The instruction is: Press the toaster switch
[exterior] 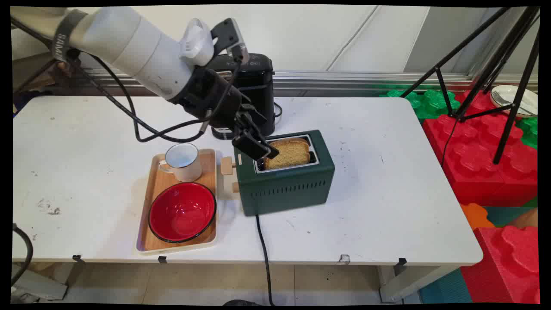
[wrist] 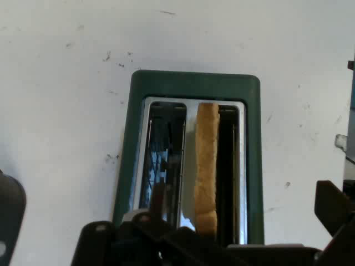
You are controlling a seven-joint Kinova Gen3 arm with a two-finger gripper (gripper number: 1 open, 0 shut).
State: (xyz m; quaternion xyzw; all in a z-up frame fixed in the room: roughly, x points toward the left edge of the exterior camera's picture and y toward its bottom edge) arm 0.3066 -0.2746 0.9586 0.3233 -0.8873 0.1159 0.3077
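The claw (exterior: 255, 147) is hovering over the left end of the green toaster (exterior: 285, 188), its fingers seeming to be spread wide, though the hand view is showing only their edges. A slice of bread (exterior: 289, 153) is standing upright in one slot, its top sticking out. It is probably light, stiffish and crumbly; the flat faces near the top look best to pinch. A tray (exterior: 151, 189) is lying just beside the toaster.

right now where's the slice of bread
In the main view the bread slice stands upright in a slot of the green toaster mid-table, right of the wooden tray, with the gripper just above.
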